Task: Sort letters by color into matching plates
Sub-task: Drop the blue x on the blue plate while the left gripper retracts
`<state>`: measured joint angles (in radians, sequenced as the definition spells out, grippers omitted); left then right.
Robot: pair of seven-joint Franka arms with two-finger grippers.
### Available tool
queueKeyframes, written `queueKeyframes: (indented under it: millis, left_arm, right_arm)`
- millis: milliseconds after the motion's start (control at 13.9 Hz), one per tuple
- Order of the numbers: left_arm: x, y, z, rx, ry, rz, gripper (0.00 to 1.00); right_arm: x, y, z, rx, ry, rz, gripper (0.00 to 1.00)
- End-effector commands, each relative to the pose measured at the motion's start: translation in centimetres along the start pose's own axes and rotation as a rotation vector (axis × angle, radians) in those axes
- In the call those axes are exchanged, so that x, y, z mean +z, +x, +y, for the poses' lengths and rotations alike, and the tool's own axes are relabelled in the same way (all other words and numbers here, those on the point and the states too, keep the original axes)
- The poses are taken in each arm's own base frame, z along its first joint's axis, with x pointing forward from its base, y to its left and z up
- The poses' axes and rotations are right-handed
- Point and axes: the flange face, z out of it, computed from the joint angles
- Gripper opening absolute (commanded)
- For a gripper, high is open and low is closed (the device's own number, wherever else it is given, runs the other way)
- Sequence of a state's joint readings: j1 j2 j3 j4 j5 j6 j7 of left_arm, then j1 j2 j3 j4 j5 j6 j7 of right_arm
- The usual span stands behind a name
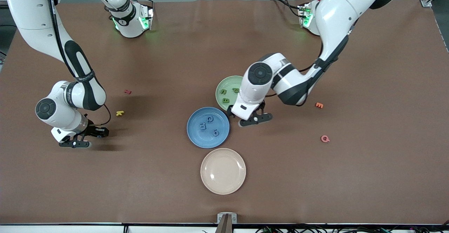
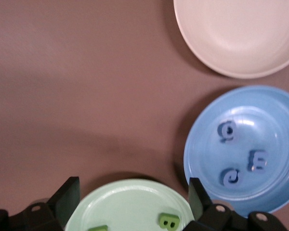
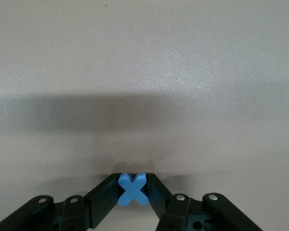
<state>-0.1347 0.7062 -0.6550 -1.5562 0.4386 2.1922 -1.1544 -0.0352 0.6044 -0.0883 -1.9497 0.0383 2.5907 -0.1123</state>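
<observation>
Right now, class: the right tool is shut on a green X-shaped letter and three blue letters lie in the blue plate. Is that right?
Not quite. The X-shaped letter in the right tool is blue, as the right wrist view shows. Three blue letters do lie in the blue plate.

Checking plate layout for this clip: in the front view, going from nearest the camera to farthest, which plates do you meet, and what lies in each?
Cream-beige plate, nothing in it → blue plate, three blue letters in it → green plate, partly under the left arm, three green letters showing.
</observation>
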Motion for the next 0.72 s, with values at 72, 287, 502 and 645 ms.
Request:
queueKeyframes:
  millis: [72,287,502,645]
  left_arm:
    - [-3.2,3.0,-2.8,0.01,-0.041,-0.023,0.99]
    - [-6.3,3.5,-5.6,0.088,-0.079,-0.066,0.99]
    - [-8.8,4.3,-10.0,0.145,-0.095,-0.07,0.99]
    - [-9.8,4.8,-13.7,0.182,-0.09,-0.055,0.99]
  right_arm:
    - [-2.8,-0.2,-3.0,0.043,0.02,-0.072,0.0]
    - [-6.9,0.6,-8.0,0.137,0.012,-0.165,0.0]
    - [-8.9,0.7,-15.4,0.253,-0.004,-0.179,0.0]
    - [-9.9,0.5,-21.0,0.356,0.002,-0.163,0.0]
